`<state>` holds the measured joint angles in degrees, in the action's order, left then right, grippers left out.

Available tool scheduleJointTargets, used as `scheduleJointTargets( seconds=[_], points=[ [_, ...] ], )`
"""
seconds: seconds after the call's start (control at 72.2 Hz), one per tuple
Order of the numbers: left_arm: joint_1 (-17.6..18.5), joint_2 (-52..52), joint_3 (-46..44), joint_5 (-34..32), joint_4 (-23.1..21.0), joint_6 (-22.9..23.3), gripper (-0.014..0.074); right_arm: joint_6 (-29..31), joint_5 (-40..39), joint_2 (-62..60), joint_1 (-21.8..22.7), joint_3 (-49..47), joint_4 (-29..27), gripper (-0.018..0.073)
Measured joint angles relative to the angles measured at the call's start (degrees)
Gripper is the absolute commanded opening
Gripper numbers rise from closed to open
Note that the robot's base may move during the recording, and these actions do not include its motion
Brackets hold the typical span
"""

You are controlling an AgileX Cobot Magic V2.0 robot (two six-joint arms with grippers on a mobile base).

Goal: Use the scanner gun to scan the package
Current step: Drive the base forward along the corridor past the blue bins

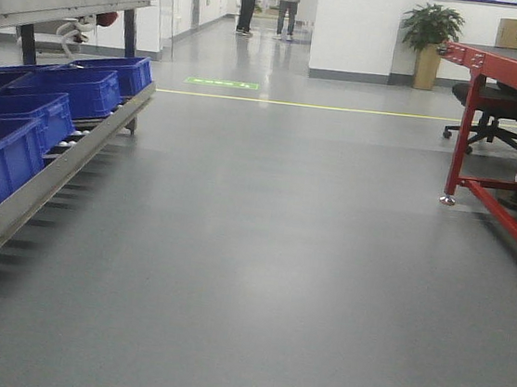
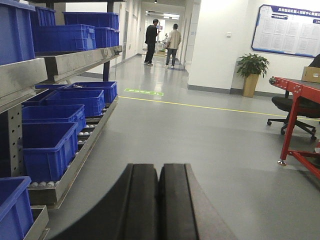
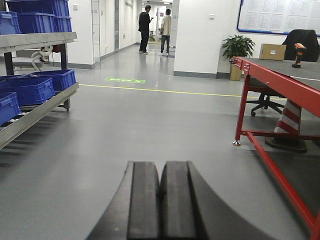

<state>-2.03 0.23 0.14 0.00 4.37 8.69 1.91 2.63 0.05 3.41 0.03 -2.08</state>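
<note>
Nothing done yet, I judged: left gripper (image 2: pixel 159 172) and right gripper (image 3: pixel 161 170) both closed, empty. Package (image 3: pixel 272 51) and scanner gun (image 3: pixel 299 54) sat untouched on red table (image 3: pixel 280 81), well apart from me.

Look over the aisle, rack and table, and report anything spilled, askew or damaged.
Nothing stands out. The floor shows no spill, the blue bins sit straight on their rack, and the package and scanner gun stand on the red table.

Warehouse hall, blue crates (image 1: pixel 88 90) on roller racks (image 1: pixel 55 175), red workbench (image 1: pixel 508 72), yellow floor line (image 1: pixel 343 108)
</note>
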Motion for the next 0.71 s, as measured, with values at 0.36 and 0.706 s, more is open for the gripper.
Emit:
scheduleJointTargets(
  seconds=[0.36, 0.706],
  points=[
    [0.0, 0.0, 0.0, 0.0, 0.0, 0.0, -0.0111, 0.0, 0.0, 0.0, 0.0, 0.0, 0.0, -0.0167],
    [0.0, 0.0, 0.0, 0.0, 0.0, 0.0, -0.0111, 0.0, 0.0, 0.0, 0.0, 0.0, 0.0, -0.0167]
  ],
)
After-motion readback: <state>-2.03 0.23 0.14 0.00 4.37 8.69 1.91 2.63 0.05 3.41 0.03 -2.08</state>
